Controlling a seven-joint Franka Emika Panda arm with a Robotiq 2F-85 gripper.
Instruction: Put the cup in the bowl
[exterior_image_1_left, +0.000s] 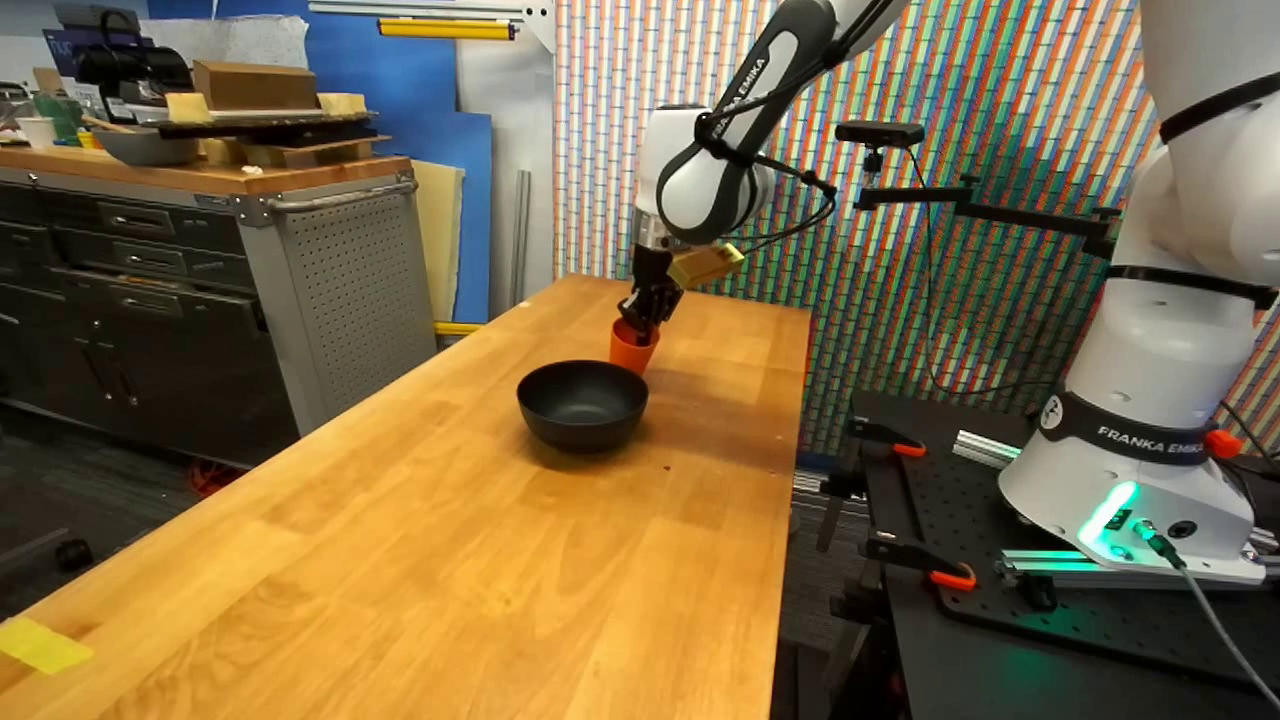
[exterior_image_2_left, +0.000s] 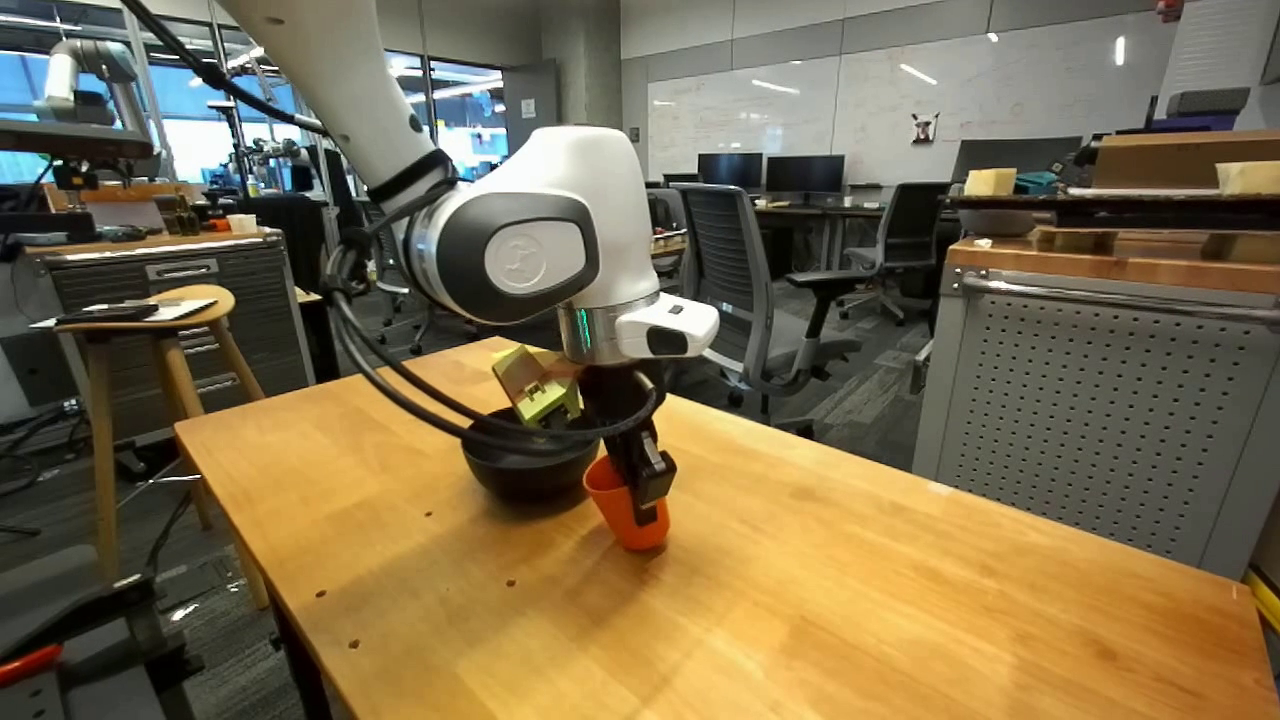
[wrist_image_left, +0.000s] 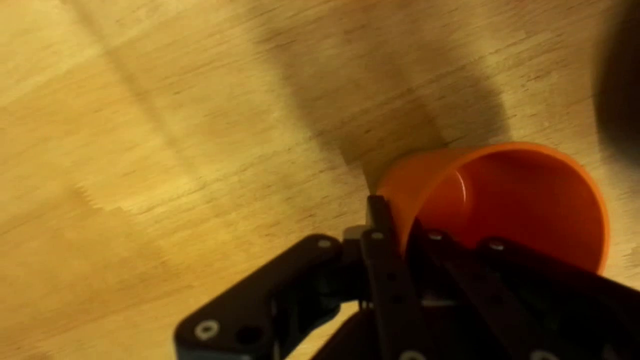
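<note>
Orange-red plastic cup (wrist_image_left: 525, 200) nearest, pinched by its wall: gripper (wrist_image_left: 398, 212) clamped there, one finger (wrist_image_left: 432, 255) inside, one outside. Tilted, mouth leaning toward bowl (exterior_image_1_left: 583, 432); located beside bowl, outside it. Contact of cup base with wooden table (exterior_image_1_left: 450, 560): cannot tell.

In the way: black rim of bowl, just off the cup's mouth; strip of wood between, per wrist view, bowl blurred at right border. Above cup: arm (exterior_image_2_left: 520, 230), cable bundle (exterior_image_2_left: 345, 265) looping low and crossing in front of bowl in an exterior view. Yellow-green block (exterior_image_2_left: 540, 392) at wrist, covering part of bowl from same angle.

Edges: cup and bowl between both long sides of table, well in from either. Long run of wood from bowl toward yellow tape (exterior_image_1_left: 45, 645); further wood beyond cup toward far end.

Surface: pale grain, shadow beside cup, few small dark holes (exterior_image_2_left: 511, 583). Across a gap, robot base (exterior_image_1_left: 1100, 480), green-lit, on black table (exterior_image_1_left: 1000, 670); camera (exterior_image_1_left: 880, 133) on bracket (exterior_image_1_left: 1040, 222) above. Striped wall (exterior_image_1_left: 620, 100) behind. Wooden stool (exterior_image_2_left: 103, 440) past one table edge. Perforated grey cabinet (exterior_image_2_left: 1100, 420) in both exterior views; farther, office chair (exterior_image_2_left: 735, 270), monitors (exterior_image_2_left: 805, 173), whiteboard (exterior_image_2_left: 760, 110).
</note>
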